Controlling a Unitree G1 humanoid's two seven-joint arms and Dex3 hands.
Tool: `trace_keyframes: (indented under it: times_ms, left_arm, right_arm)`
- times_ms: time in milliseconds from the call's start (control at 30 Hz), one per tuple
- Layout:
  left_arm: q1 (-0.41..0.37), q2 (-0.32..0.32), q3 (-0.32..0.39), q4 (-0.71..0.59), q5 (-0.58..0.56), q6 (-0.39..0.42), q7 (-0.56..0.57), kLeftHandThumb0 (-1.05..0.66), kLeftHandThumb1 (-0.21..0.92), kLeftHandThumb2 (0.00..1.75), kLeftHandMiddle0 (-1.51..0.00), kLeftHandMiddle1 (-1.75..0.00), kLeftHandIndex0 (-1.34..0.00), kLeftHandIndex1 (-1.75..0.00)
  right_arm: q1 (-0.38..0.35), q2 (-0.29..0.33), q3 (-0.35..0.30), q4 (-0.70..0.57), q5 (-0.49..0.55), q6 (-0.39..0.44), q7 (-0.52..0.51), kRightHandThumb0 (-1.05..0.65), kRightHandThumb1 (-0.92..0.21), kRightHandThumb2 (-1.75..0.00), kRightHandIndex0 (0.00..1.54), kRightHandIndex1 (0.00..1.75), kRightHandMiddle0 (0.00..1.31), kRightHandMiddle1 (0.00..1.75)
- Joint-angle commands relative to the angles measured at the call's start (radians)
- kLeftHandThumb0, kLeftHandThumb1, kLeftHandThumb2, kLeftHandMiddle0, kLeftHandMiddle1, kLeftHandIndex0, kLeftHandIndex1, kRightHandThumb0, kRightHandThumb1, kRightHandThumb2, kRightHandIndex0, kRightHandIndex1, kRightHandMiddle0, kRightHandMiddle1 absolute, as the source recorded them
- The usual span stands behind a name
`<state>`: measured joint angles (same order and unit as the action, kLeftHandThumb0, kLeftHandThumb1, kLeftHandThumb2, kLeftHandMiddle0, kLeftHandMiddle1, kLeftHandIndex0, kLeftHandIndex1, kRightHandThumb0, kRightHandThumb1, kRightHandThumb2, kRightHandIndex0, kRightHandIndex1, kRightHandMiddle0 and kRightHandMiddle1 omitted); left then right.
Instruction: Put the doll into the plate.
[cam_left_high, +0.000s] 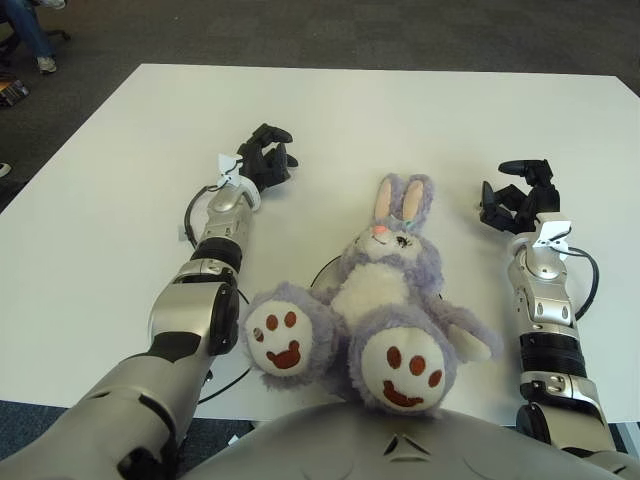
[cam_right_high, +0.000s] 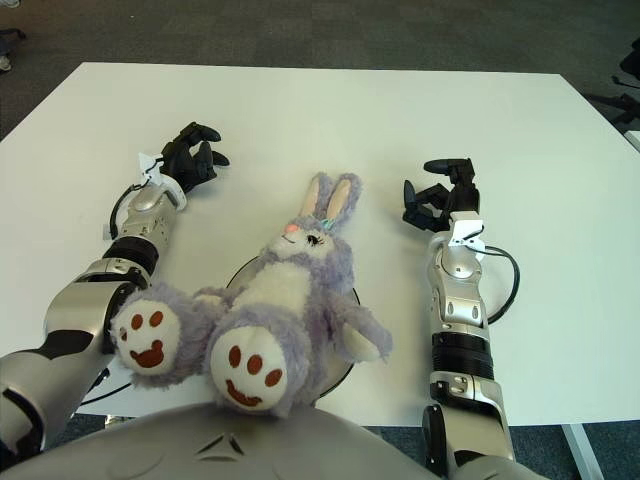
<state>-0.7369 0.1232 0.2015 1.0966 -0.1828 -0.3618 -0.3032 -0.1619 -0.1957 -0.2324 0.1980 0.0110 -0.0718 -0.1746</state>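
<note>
The doll (cam_left_high: 372, 296), a purple plush rabbit with white belly and smiling foot soles, lies on its back over a white plate whose dark rim (cam_right_high: 237, 272) peeks out beside its body, at the table's near edge. My left hand (cam_left_high: 265, 158) shows to the left of the doll, beyond its head, with fingers loosely relaxed and nothing in them. On the doll's right, level with its ears, my right hand (cam_left_high: 520, 195) has its fingers curled and holds nothing. Neither hand touches the doll.
The white table (cam_left_high: 400, 110) stretches far beyond the hands. A thin black cable (cam_left_high: 226, 370) loops near my left forearm at the front edge. Dark carpet surrounds the table; a person's legs (cam_left_high: 30, 30) show at the far left.
</note>
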Motion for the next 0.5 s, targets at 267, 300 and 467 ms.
trace_keyframes:
  times_ms: [267, 300, 467]
  left_arm:
    - [0.066, -0.025, 0.004, -0.046, 0.004, -0.012, 0.032, -0.01, 0.40, 1.23, -0.44, -1.75, -0.43, -1.75]
    - [0.069, -0.026, 0.003, -0.051, 0.005, -0.014, 0.031, -0.01, 0.40, 1.23, -0.44, -1.75, -0.43, -1.75]
    - [0.087, -0.029, -0.002, -0.080, 0.006, -0.020, 0.023, -0.01, 0.40, 1.23, -0.44, -1.75, -0.43, -1.75]
  right_arm:
    - [-0.015, 0.018, -0.007, 0.024, 0.008, -0.034, 0.000, 0.43, -0.44, -1.00, 0.65, 1.52, 0.18, 1.63]
    - [-0.015, 0.019, -0.008, 0.024, 0.008, -0.034, 0.000, 0.42, -0.44, -1.00, 0.65, 1.52, 0.18, 1.63]
    - [-0.013, 0.023, -0.008, 0.021, 0.015, -0.035, 0.006, 0.42, -0.44, -1.00, 0.64, 1.52, 0.17, 1.63]
